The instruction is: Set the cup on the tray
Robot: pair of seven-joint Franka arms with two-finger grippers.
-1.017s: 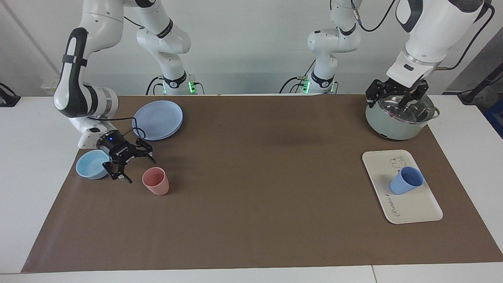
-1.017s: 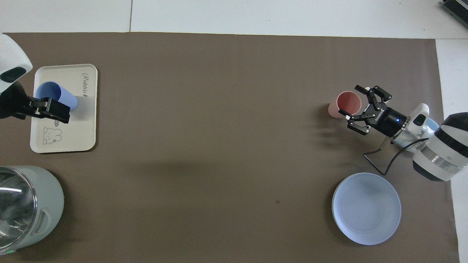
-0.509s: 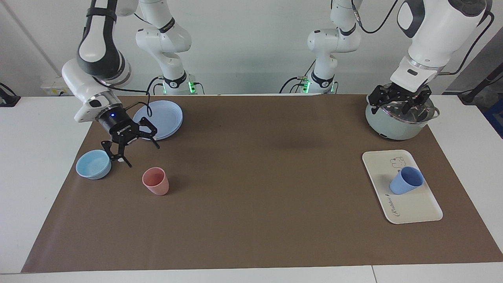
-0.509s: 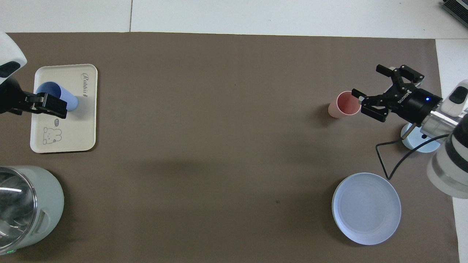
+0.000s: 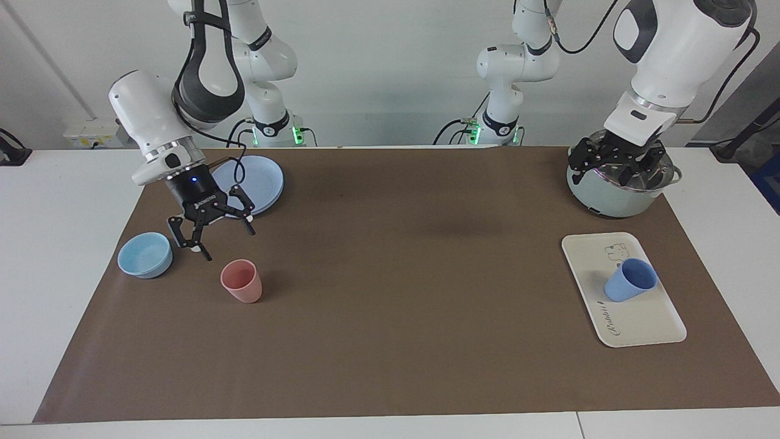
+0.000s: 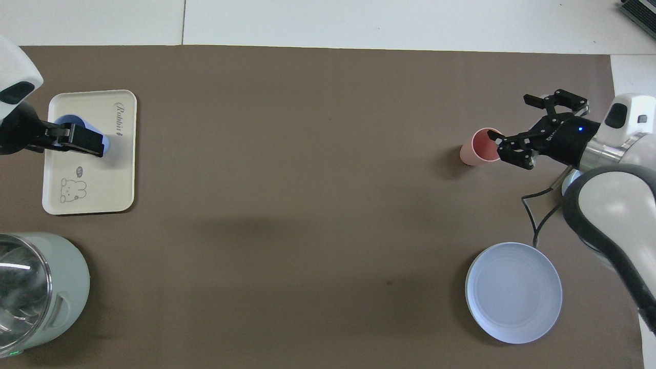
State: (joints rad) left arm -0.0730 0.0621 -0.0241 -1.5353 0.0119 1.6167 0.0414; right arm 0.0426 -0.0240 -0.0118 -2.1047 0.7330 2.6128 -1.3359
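Observation:
The periwinkle cup (image 5: pixel 631 280) sits on the cream tray (image 5: pixel 640 323) at the left arm's end of the table. In the overhead view my left gripper covers most of the cup (image 6: pixel 65 120) on the tray (image 6: pixel 102 184). My left gripper (image 5: pixel 616 166) is open and empty, up in the air over the tray, apart from the cup; it also shows in the overhead view (image 6: pixel 77 140). My right gripper (image 5: pixel 222 242) is open and empty, raised over the mat between the blue bowl and the pink cup; it also shows in the overhead view (image 6: pixel 512 118).
A salmon-pink cup (image 5: pixel 242 281) stands upright at the right arm's end, with a light-blue bowl (image 5: pixel 144 255) beside it and a round blue plate (image 5: pixel 247 185) nearer to the robots. A pale-green pot with a glass lid (image 5: pixel 615 195) stands nearer to the robots than the tray.
My right gripper has risen from beside the bowl and swung toward the plate and pink cup. My left gripper has drifted slightly over the tray. The cup has not moved.

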